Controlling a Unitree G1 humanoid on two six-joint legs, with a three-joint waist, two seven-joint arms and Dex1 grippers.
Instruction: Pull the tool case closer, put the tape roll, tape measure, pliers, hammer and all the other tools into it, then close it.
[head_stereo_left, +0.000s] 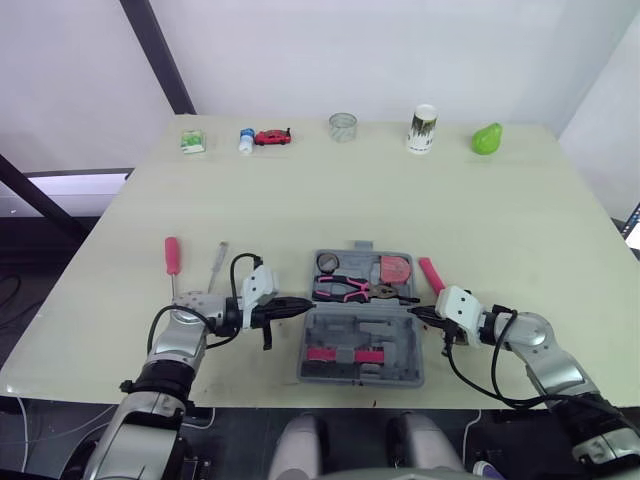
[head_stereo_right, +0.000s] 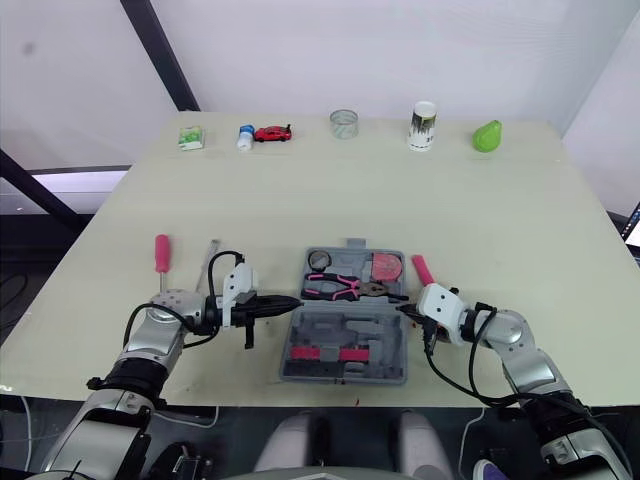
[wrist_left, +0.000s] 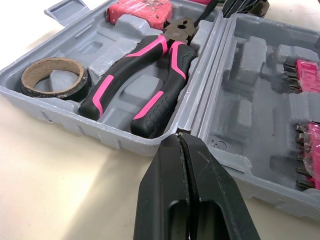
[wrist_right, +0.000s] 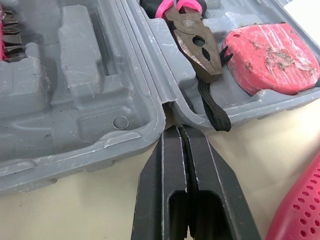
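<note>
At the near edge of the counter (head_stereo_left: 300, 200), about midway along it, the tool case (head_stereo_left: 405, 345) lies open with both halves flat. The far half holds three items:
- the tape roll (wrist_left: 65, 93), in the left pocket;
- the pliers (wrist_left: 170, 85), pink and black handles to the left, nose to the right;
- the tape measure (wrist_right: 270, 50), red, in the right pocket, with its black strap (wrist_right: 212, 107) running out under the pliers' nose.

The near half holds a row of pink bit holders (head_stereo_left: 344, 354); its other pockets are bare.

The left end effector (wrist_left: 180, 136) has its two fingers pressed together, clamped on nothing. Its tip sits at the left side of the case, level with the hinge line. Whether it touches the rim cannot be told.

The right end effector (wrist_right: 179, 129) also has its fingers together, clamped on nothing, with its tip at the hinge line on the right side of the case.

Outside the case, a pink handle (head_stereo_left: 431, 273) lies just beside its right wall; its head cannot be made out. A pink-handled screwdriver (head_stereo_left: 172, 255) and a slimmer screwdriver (head_stereo_left: 217, 262) lie well to the left of the case, toward the left edge.

Along the far edge, from left to right, stand a green packet (head_stereo_left: 192, 141), a small bottle (head_stereo_left: 246, 140), a red toy car (head_stereo_left: 272, 137), a glass jar (head_stereo_left: 343, 126), a can (head_stereo_left: 423, 128) and a green pear (head_stereo_left: 487, 139).
</note>
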